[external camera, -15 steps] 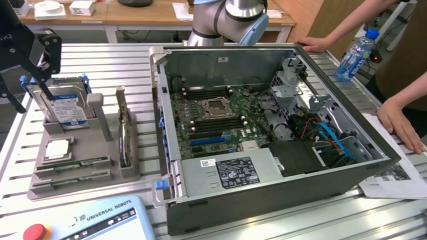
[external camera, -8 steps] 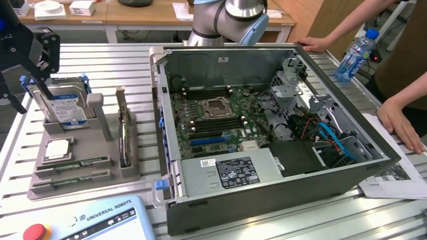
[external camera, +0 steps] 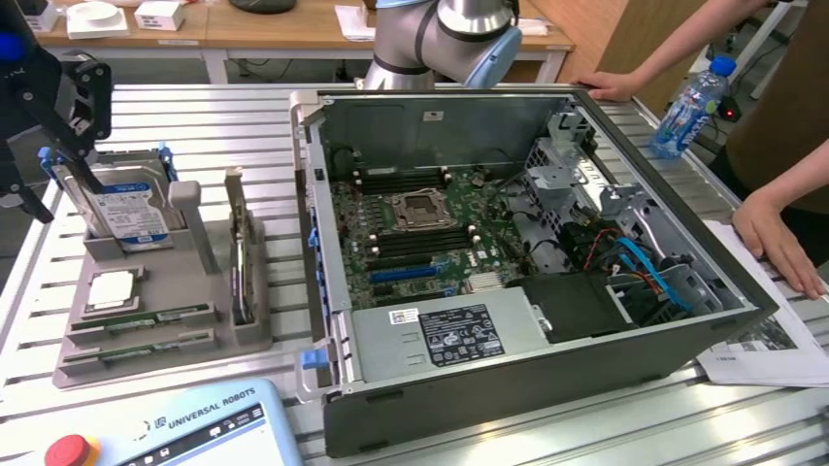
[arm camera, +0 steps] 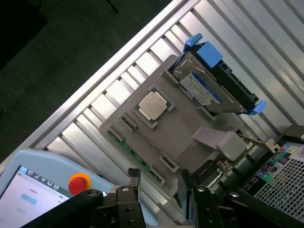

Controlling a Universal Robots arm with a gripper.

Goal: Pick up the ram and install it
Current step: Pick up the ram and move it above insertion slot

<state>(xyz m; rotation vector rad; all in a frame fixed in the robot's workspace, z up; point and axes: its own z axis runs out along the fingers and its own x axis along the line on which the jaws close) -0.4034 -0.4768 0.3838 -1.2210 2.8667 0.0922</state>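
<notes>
In the exterior view, the only writing I could read was "UNIVERSAL ROBOTS" on the teach pendant (external camera: 194, 422). It lay at the near edge of the slatted bench (external camera: 194, 126) with a red stop button (external camera: 72, 449). Beside it, toward the exterior view's left, sat a gray tray (external camera: 175, 282). The ram (external camera: 140, 348) lay in the tray's slot nearest the pendant, and a second green stick (external camera: 149, 318) lay in the next slot. Behind them sat a square silver processor (external camera: 111, 291), then an upright hard drive (external camera: 127, 218) whose blue-white label was too small to read.

The open computer case (external camera: 441, 121) filled the middle of the bench, showing its motherboard (external camera: 402, 238). The print on the power supply's (external camera: 447, 335) sticker was too fine to read. At the far right edge, a person's hand (external camera: 778, 248) rested by some papers (external camera: 758, 349), and another hand (external camera: 609, 85) lay near a water bottle (external camera: 690, 102).

In the wrist view, the end effector (arm camera: 159, 183) was released, its fingers (arm camera: 134, 180) spread apart with nothing between them. It hung over the tray's (arm camera: 185, 133) pendant-side edge, near one end of the ram (arm camera: 135, 156). The processor (arm camera: 153, 105) and the hard drive (arm camera: 199, 88) lay beyond. The pendant's (arm camera: 42, 190) lit screen showed text I could not make out.
</notes>
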